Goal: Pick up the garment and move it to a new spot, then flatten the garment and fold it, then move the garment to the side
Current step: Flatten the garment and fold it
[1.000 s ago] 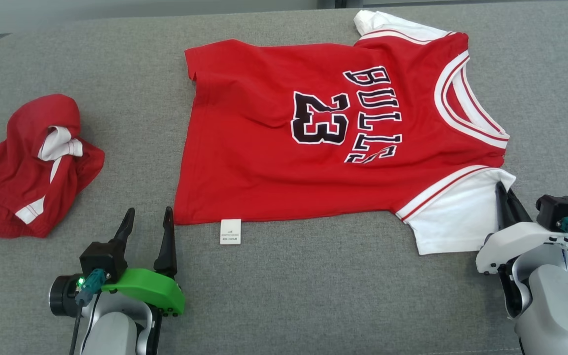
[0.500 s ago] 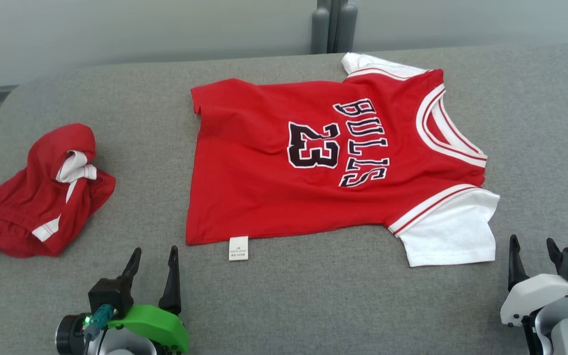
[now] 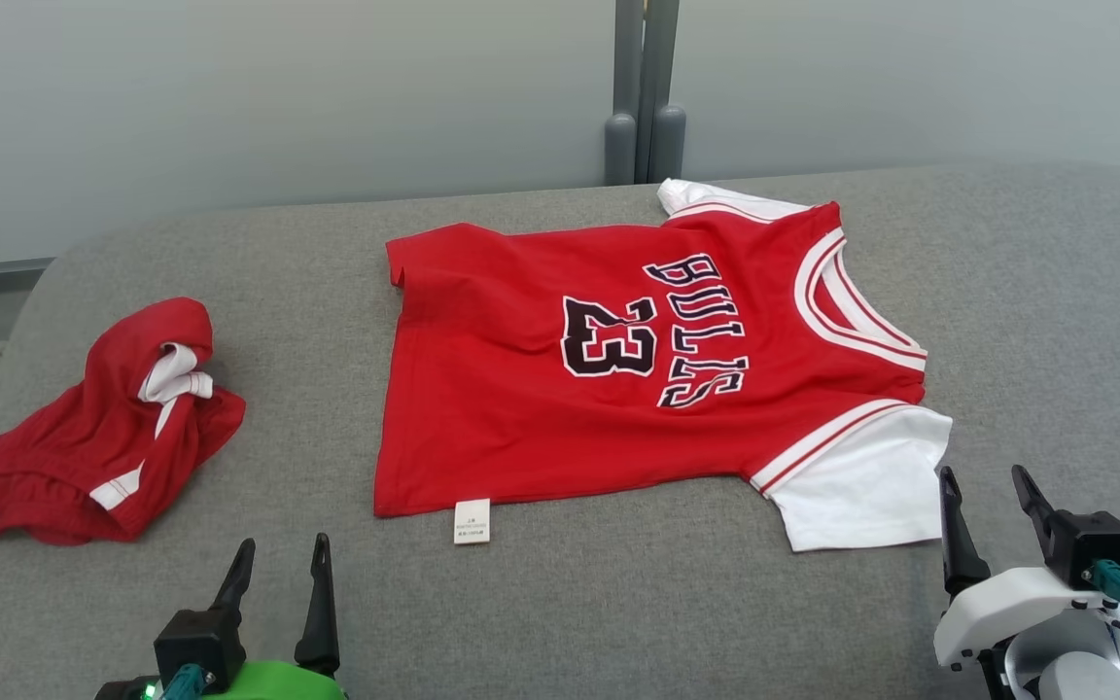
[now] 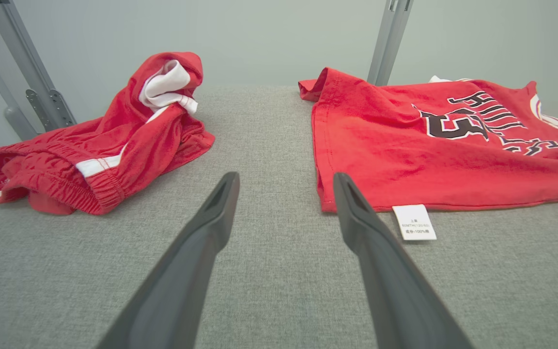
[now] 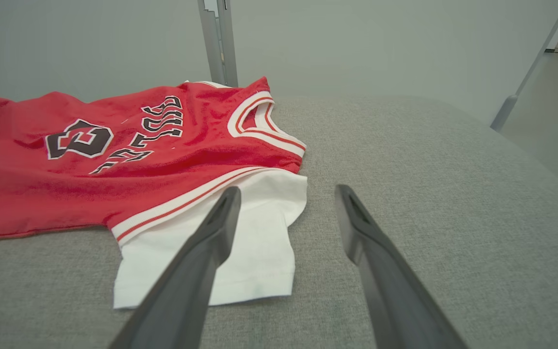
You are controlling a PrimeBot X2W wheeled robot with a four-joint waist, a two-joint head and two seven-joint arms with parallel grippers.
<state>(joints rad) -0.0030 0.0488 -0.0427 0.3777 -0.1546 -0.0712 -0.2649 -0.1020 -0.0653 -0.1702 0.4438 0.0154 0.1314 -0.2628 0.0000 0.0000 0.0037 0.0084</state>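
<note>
The jersey (image 3: pixel 521 418) lies on the table's (image 3: pixel 618 612) middle, the shorts (image 3: pixel 84 457) well apart to its left.

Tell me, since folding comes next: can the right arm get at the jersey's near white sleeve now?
Probably yes: the right tool stands open just beside the white sleeve, only bare grey surface between them, nothing lying over it.

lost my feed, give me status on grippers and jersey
Left gripper, right gripper: jaws open, empty. Jersey flat, print up, not held. Shorts bunched at left, not in the way.
</note>
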